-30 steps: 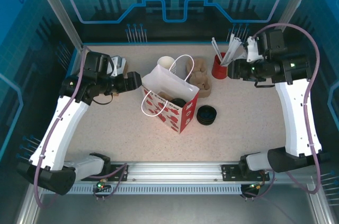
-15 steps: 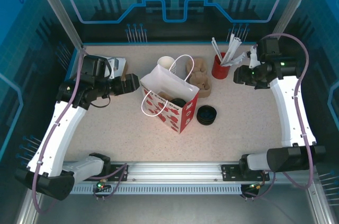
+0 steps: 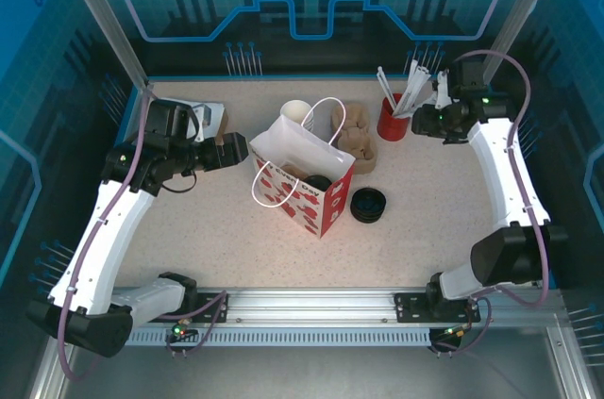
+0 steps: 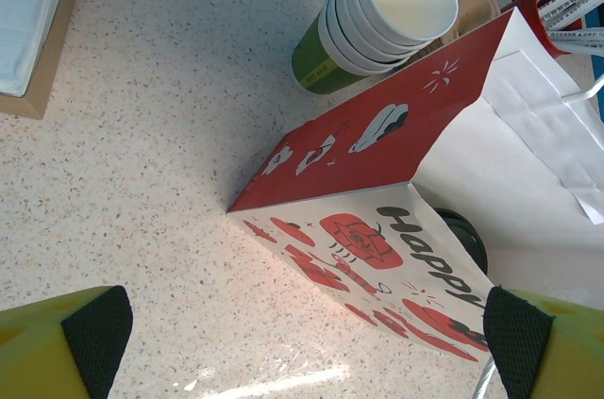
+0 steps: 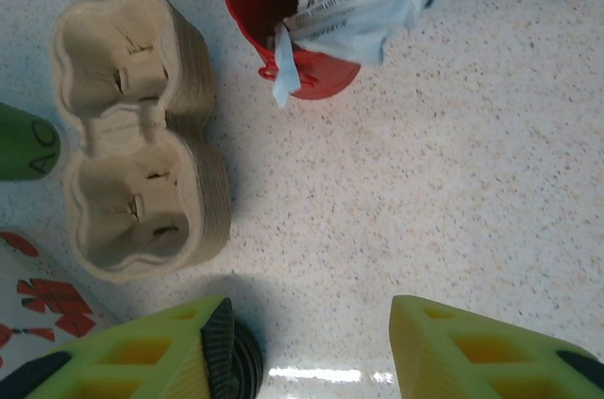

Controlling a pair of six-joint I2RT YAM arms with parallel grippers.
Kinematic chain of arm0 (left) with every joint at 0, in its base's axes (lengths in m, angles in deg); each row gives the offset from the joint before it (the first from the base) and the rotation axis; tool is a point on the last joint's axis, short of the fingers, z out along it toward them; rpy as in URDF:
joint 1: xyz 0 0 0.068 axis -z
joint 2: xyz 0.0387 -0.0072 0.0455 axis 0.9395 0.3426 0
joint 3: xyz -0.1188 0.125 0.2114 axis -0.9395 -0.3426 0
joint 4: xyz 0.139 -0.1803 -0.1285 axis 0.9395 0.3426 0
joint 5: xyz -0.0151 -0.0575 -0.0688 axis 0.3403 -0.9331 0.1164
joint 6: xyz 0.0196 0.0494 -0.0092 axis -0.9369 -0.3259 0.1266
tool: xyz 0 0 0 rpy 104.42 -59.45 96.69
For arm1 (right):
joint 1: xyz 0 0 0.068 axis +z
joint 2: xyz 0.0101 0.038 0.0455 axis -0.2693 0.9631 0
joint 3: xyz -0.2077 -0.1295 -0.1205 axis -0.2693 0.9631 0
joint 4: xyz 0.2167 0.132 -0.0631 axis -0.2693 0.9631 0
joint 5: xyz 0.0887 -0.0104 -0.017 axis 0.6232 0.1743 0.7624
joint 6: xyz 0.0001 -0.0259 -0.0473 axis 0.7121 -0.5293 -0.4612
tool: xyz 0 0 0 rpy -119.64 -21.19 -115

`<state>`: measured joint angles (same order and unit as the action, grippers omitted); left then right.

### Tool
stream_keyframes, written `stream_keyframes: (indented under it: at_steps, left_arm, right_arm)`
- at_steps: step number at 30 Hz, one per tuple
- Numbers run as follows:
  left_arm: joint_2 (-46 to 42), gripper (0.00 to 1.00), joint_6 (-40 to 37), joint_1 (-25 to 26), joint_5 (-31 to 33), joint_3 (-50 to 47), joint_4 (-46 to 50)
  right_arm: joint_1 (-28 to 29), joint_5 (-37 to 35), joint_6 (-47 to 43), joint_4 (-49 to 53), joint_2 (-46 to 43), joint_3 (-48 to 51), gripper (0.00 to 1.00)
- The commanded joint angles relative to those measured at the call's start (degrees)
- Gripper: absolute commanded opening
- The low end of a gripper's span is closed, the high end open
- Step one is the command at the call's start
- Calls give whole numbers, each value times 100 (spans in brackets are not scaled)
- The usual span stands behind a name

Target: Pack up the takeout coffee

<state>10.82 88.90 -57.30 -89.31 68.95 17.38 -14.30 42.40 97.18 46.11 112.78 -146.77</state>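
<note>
A red-and-white paper bag (image 3: pixel 300 175) (image 4: pixel 396 201) stands open mid-table. Inside it shows the round black lid of the takeout coffee (image 3: pixel 318 182) (image 4: pixel 469 237); the bag hides the cup's body. My left gripper (image 3: pixel 242 146) (image 4: pixel 307 347) is open and empty, just left of the bag, apart from it. At the far right, my right gripper (image 3: pixel 421 123) (image 5: pixel 311 347) is also open and empty. It hovers over bare table beside the red holder.
Stacked lidless cups (image 3: pixel 295 113) (image 4: pixel 377 12) stand behind the bag. Stacked pulp cup carriers (image 3: pixel 359 141) (image 5: pixel 137 135) and a red holder of wrapped sticks (image 3: pixel 390 121) (image 5: pixel 302 31) lie back right. Loose black lids (image 3: pixel 368 204) (image 5: pixel 243 361) sit right of the bag.
My right arm has swung back toward the far right corner, its gripper moving nearer the red holder. The left arm shifted only slightly. The bag has not moved.
</note>
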Motion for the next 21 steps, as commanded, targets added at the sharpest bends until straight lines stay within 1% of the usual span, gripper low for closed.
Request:
stream_keyframes:
  at_steps: [1, 9, 13, 21]
  left_arm:
    - [-31, 99, -134, -62, 83, -41, 3]
    - [1, 99, -152, -63, 83, -4, 26]
    - [-3, 99, -156, -71, 92, -8, 48]
    - [7, 99, -145, -71, 76, -17, 48]
  right_arm:
    - [-94, 206, 214, -511, 221, -106, 48]
    - [-41, 117, 302, -626, 1039, -707, 45]
    - [-20, -53, 318, -612, 1393, -949, 45]
    - [10, -53, 419, -658, 1822, -1041, 43]
